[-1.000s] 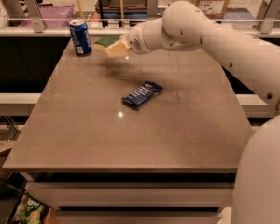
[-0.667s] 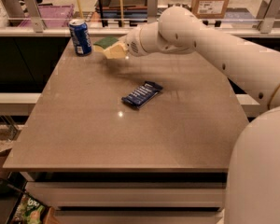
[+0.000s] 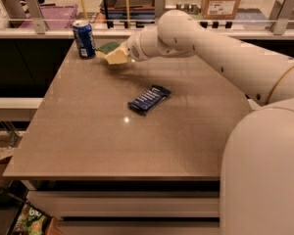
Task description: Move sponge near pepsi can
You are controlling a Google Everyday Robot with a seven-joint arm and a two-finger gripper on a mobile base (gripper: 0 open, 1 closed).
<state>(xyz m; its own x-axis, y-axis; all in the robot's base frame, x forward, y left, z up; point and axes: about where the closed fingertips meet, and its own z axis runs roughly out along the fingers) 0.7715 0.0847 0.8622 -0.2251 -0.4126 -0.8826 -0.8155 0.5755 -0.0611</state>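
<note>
The sponge, dark green on top with pale yellow foam below, is held tilted just above the far left part of the table. My gripper is at the end of the white arm reaching in from the right and is shut on the sponge's right end. The pepsi can, blue with white markings and a silver rim, stands upright near the table's far left corner, a short gap left of the sponge.
A dark blue snack bar wrapper lies flat near the middle of the brown table. A railing and shelves with boxes run behind the table's far edge. My white arm spans the right side.
The gripper with the sponge has moved slightly left and down toward the table, closer to the pepsi can. The can and wrapper have not moved.
</note>
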